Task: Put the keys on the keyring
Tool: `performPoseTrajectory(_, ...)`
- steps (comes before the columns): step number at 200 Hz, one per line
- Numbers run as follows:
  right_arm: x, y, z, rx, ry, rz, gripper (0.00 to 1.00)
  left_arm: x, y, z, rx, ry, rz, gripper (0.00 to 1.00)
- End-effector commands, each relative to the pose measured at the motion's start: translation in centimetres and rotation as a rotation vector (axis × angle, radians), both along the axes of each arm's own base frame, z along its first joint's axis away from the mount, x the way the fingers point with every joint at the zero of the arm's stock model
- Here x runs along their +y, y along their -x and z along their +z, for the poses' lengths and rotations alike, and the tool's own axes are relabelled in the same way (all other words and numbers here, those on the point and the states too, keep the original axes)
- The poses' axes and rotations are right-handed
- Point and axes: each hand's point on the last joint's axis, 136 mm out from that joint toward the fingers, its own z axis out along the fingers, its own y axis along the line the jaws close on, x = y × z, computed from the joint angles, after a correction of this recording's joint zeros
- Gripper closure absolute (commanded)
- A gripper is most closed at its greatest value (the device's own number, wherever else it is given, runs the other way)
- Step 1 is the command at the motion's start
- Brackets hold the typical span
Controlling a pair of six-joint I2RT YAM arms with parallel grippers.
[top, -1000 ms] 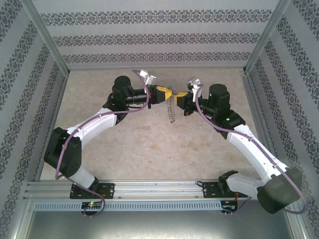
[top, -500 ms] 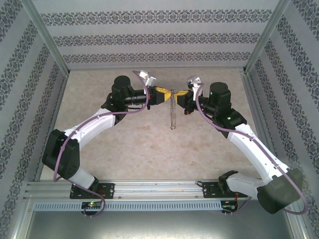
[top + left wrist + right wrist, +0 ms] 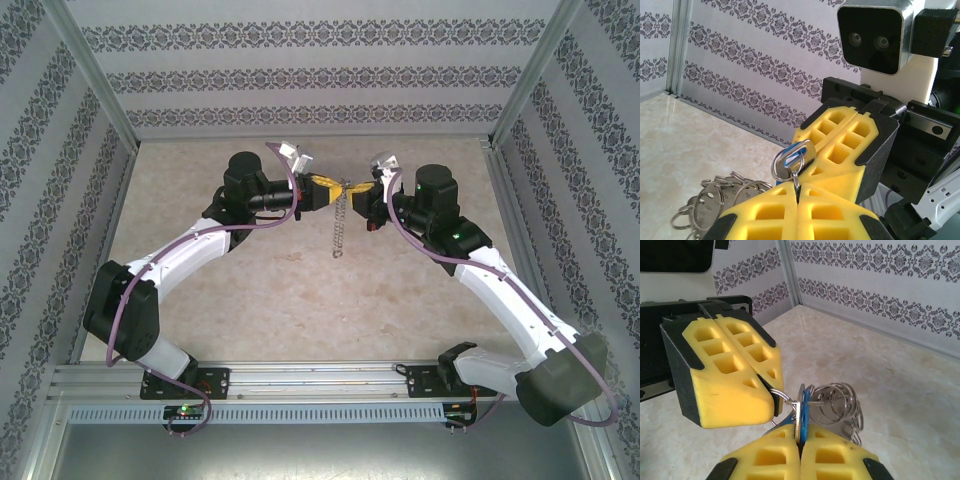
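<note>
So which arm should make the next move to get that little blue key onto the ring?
Probably the right: the right gripper is shut on the blue key, right at the ring. The left gripper pinches the ring, so it seems better used as the steady anchor.

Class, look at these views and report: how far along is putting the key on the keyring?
Done: key and keyring are off the table and together, chain dangling. In hand: right jaws shut on the key, left jaws shut on the keyring, the two touching. Left: I cannot tell whether the key is threaded on; letting go remains.
</note>
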Motion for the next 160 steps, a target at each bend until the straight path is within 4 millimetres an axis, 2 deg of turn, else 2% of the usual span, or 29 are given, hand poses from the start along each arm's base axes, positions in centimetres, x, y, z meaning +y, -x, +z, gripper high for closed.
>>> performPoseTrajectory(1, 0.4, 0.5, 1.2, -0.046, 0.012, 0.016, 1.00, 0.1, 0.6, 2.9, -0.085, 0.033, -0.007, 1.00)
performPoseTrajectory(76, -2.1, -0.2, 0.8, -0.048, 0.032, -0.081, 1.00, 0.1, 0.7, 3.0, -0.089, 0.019, -0.009, 1.00)
performPoseTrajectory(160, -1.3, -0.3, 0.9, -0.038, 0.021, -0.051, 1.00, 0.0, 0.7, 3.1, -0.095, 0.018, -0.013, 1.00)
